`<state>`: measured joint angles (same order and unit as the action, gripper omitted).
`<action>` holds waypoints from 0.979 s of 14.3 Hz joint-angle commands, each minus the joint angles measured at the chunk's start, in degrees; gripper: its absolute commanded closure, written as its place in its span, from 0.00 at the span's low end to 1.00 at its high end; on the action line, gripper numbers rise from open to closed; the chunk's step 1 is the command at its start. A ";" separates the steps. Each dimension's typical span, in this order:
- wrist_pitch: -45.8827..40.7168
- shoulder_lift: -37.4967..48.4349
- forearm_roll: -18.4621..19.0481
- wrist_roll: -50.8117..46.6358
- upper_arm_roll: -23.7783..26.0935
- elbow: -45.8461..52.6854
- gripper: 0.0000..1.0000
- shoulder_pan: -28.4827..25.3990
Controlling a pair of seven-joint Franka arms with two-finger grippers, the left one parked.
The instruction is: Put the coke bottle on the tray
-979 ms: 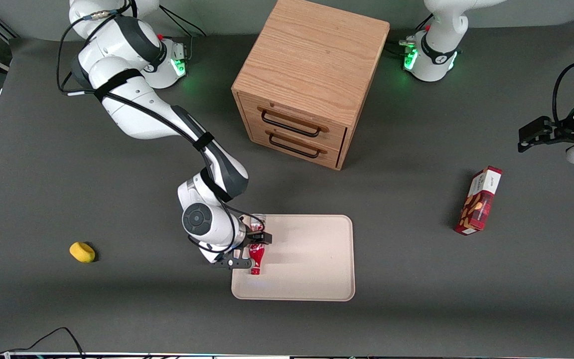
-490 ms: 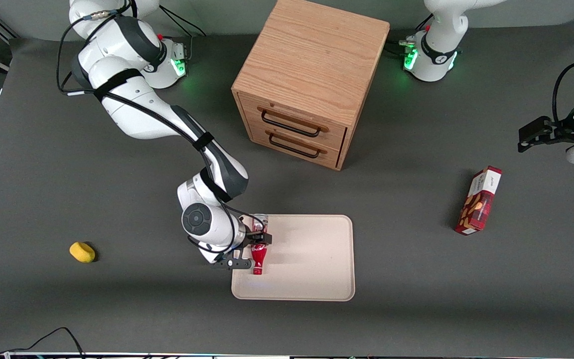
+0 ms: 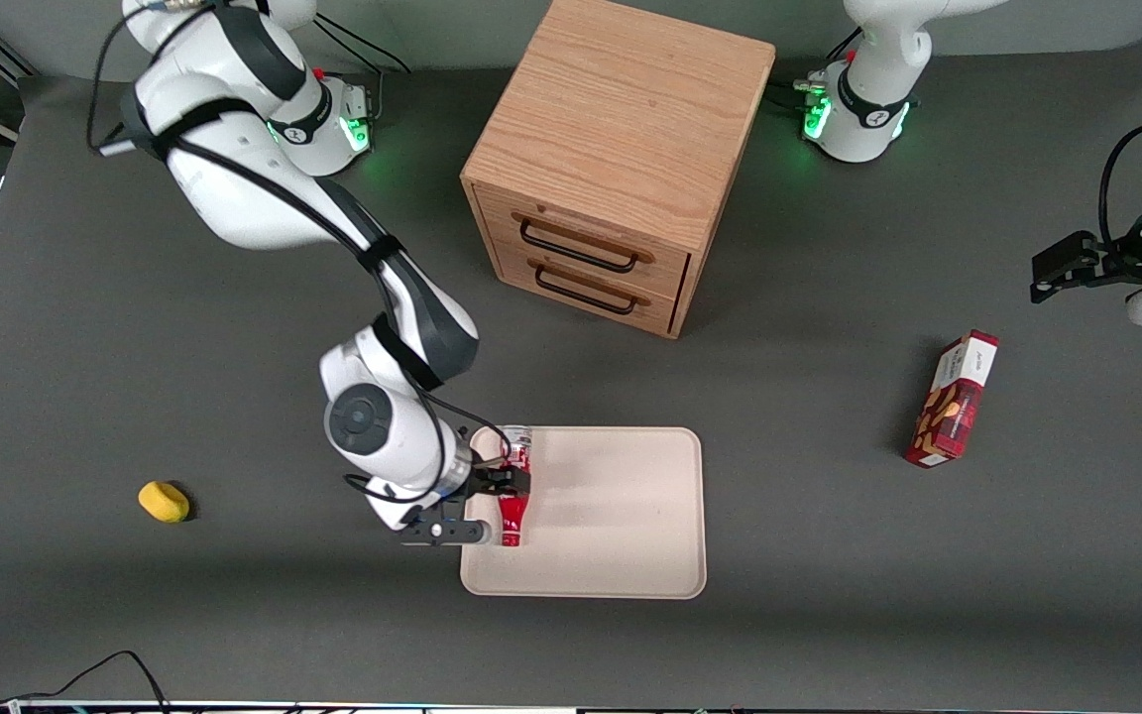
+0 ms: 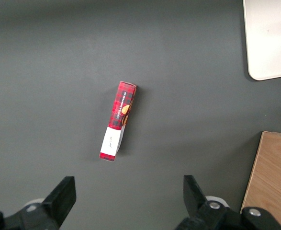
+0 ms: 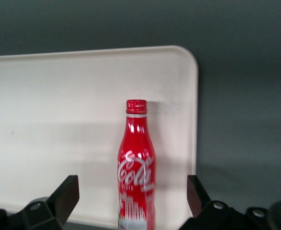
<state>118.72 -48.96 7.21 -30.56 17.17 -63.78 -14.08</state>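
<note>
The coke bottle (image 3: 513, 501) lies on the beige tray (image 3: 611, 516), at the tray's edge toward the working arm's end, silver base farther from the front camera and red cap nearer to it. My right gripper (image 3: 498, 484) is just above the bottle and open; its fingers stand wide on either side and do not touch it. In the right wrist view the bottle (image 5: 136, 167) lies between the spread fingers (image 5: 67, 192) of the gripper (image 5: 132, 191), on the tray (image 5: 59, 120).
A wooden two-drawer cabinet (image 3: 621, 159) stands farther from the front camera than the tray. A red snack box (image 3: 953, 400) lies toward the parked arm's end. A small yellow object (image 3: 164, 501) lies toward the working arm's end.
My gripper has stayed open and does not hold the bottle. The wrist has drawn back a little toward the working arm's end. The bottle stays on the tray.
</note>
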 commanded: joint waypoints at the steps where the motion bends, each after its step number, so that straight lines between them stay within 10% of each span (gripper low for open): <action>1: -13.81 12.98 0.08 -0.20 -0.55 -3.28 0.00 3.27; 8: -39.68 35.40 -4.12 5.24 -13.64 -4.41 0.00 4.15; 14: -35.94 53.34 -8.97 8.15 -21.74 -25.74 0.00 3.98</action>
<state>78.71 -2.88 -0.16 -23.73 -3.00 -78.41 -9.48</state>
